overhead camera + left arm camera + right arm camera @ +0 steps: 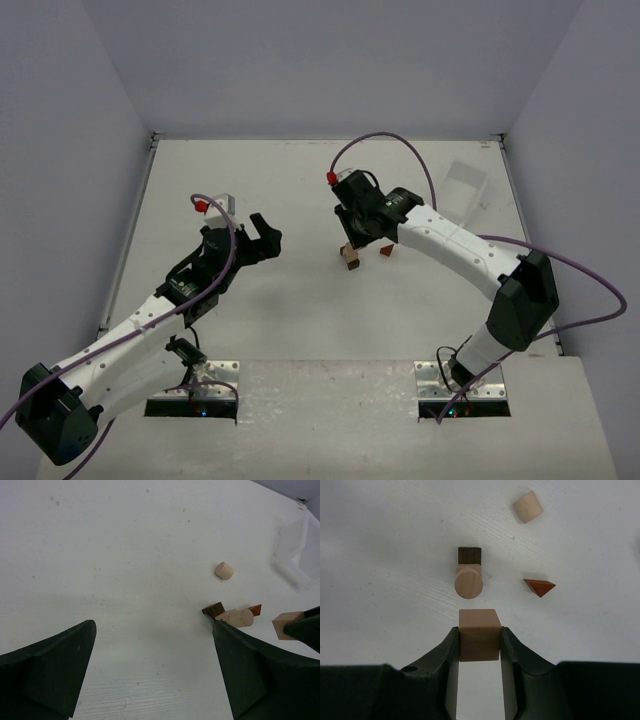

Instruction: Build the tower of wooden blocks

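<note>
Clenched on a tan cube [479,642], the right pincer [480,630] grips it by 2 opposite flat faces. Its dark moulded fingers [451,650] cover only part of each side, and the end of the block stands proud of the tips. The cube hangs well above the table [380,550].

At 12 o'clock from the cube, close by, a pale cylinder [468,582] stands upright on top of a stack with 1 round end facing the camera. A dark brown block [470,555] forms the base beneath it. A reddish-brown wedge [540,587] sits apart at 2 o'clock, and a second pale cylinder [528,506] lies alone further out at 1 o'clock. A tower already stands; the wedge and the second cylinder are loose on the white, faintly grained tabletop.

All the wood looks sanded smooth and matte, so I judge it slippery against hard plastic. With so partial a hold the cube could pivot or drop. The cylinder's flat round top offers a seat: a cube set there could rest. The wedge's slopes bear nothing, so it suits only the cap.

At 9 o'clock of the cluster in the top view, the left pincer [155,675] hangs released with its fingers wide apart. A clear tray [462,185] lies at 2 o'clock.
</note>
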Motion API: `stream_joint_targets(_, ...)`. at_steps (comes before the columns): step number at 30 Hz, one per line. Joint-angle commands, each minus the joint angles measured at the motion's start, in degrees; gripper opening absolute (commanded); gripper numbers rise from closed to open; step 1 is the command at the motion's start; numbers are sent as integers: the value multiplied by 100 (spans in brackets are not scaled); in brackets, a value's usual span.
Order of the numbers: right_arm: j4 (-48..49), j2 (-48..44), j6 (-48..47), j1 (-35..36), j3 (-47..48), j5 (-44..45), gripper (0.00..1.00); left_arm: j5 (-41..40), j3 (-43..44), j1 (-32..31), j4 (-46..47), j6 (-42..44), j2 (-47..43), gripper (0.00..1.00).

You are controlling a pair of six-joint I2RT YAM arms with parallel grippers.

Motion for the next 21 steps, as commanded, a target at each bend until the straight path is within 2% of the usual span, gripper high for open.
stream_joint_targets(1, 188, 239, -661, 158, 306, -179, 9, -70, -6, 61, 129, -12, -97, 100)
stream_joint_targets(15, 216, 671, -751, 157, 596, -207, 11, -124, -16, 61, 121, -30, -105, 100)
stream_joint_targets(21, 251, 809, -832, 158, 627, -122, 15, -139, -24, 61, 121, -38, -91, 100)
